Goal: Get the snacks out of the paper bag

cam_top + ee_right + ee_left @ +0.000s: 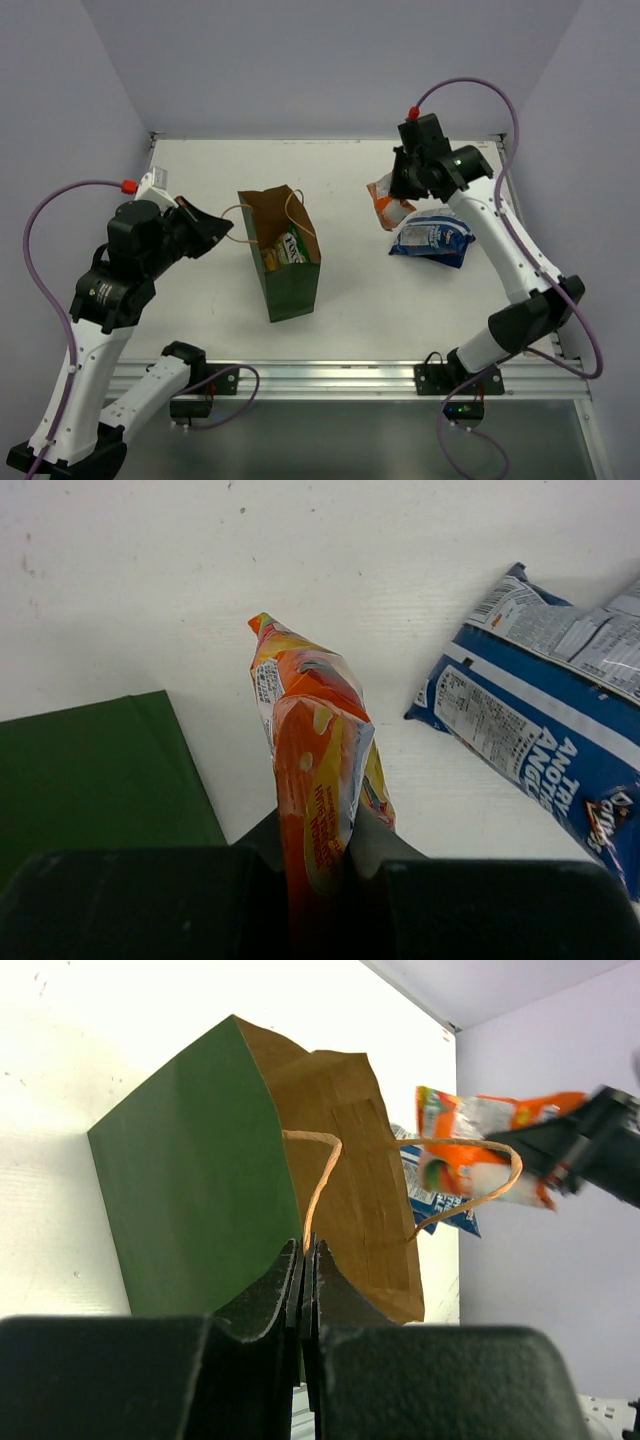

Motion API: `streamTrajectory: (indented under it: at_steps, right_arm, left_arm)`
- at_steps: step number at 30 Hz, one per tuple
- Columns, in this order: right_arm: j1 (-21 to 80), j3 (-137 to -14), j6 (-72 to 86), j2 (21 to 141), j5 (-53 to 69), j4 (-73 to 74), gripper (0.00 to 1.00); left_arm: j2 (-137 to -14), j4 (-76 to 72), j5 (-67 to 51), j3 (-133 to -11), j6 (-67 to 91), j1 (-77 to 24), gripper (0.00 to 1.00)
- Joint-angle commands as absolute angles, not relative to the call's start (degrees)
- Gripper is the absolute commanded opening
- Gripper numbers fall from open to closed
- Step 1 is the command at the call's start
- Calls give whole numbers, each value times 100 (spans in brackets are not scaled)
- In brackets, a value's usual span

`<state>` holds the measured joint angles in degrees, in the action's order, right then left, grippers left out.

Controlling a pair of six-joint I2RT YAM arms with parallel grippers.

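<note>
The paper bag [290,290] stands upright on the white table [360,310], nearest the arm bases. It is a tall rectangular box of stiff matte paper, dark green outside and brown kraft inside, with its mouth open. Inside it, a glossy green-and-yellow packet [288,250] leans against one wall; its pale lettering is too small to read.

At the bag's left, the left gripper [308,1255] has its black jaws pressed together on a thin tan cord handle [312,1136], which loops up from the brown rim and runs down between the fingertips. The second handle arcs free on the far side.

Farther back and to the right, the blue-and-white bag [540,730] lies flat on the table, well apart from the paper bag. It is crinkled foil, with a white panel of fine print at one end. Bold white capitals run along the blue band: "TRY" is clear, while the neighbouring words are cut by folds.

Just beside it, the orange packet [310,740] hangs tip-down from the right gripper [315,850], whose jaws pinch its upper end. The foil is wrinkled and shiny, orange with yellow patches and a small white label panel; the print along its edge is not legible. Whether its tip touches the table I cannot tell.
</note>
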<state>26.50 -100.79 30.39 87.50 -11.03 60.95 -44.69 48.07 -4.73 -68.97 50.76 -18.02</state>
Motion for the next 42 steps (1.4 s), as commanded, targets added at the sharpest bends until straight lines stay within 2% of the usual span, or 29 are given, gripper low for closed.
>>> streamTrajectory:
  at_steps: [1,5,9,14,18,21,22,23,24,25,27,32,35,36,38,39,42]
  right_arm:
    - [2444,-10011,2962,9201,-687,5204,1]
    - [2242,-10133,3023,10000,-248,5115,0]
    - [2224,-10230,3050,10634,-351,5133,0]
    - [2206,-9941,3094,11021,-614,5124,6]
    - [2197,-9809,3102,11101,-1062,5212,25]
    - [2197,-9782,3111,10855,-1379,5378,46]
    - [2197,-9756,3111,10741,-1458,5449,59]
    - [2206,-9765,3103,10610,-1529,5475,62]
    - [2223,-9773,3120,10321,-1581,5536,75]
    - [2250,-9826,3120,10170,-1591,5633,80]
    - [2329,-9975,3129,9767,-1530,5791,82]
    - [3180,-11186,3015,9290,-1406,6239,74]
    - [3830,-12398,3093,9465,-1441,6775,61]
    - [3989,-12680,3120,9535,-1415,6889,50]
    - [4428,-13515,3216,9781,-1362,7223,36]
    - [4569,-13709,3252,9843,-1267,7294,18]
    - [5000,-14062,3331,9844,-1090,7225,0]
  left_arm:
    - [-4500,4790,-554,-7049,4966,-1767,1]
    - [-4518,4781,-633,-7040,4983,-1767,2]
    - [-4544,4816,-659,-7058,4992,-1767,2]
    - [-4614,4825,-694,-7101,4940,-1767,2]
    - [-4676,4825,-764,-7128,4896,-1775,2]
    - [-4685,4773,-861,-7084,4904,-1767,1]
    - [-4693,4772,-870,-7067,4904,-1775,1]
    - [-4702,4764,-888,-7066,4896,-1775,1]
    - [-4702,4755,-888,-7075,4869,-1775,1]
    - [-4720,4764,-896,-7101,4852,-1775,1]
    - [-4737,4781,-870,-7154,4808,-1775,0]
    - [-4772,4816,-817,-7207,4816,-1767,0]
    - [-4808,4799,-852,-7216,4843,-1775,0]
    - [-4816,4781,-861,-7216,4860,-1767,0]
    - [-4816,4773,-861,-7198,4895,-1775,0]
    - [-4808,4772,-861,-7181,4896,-1767,0]
    - [-4799,4781,-861,-7146,4913,-1775,0]
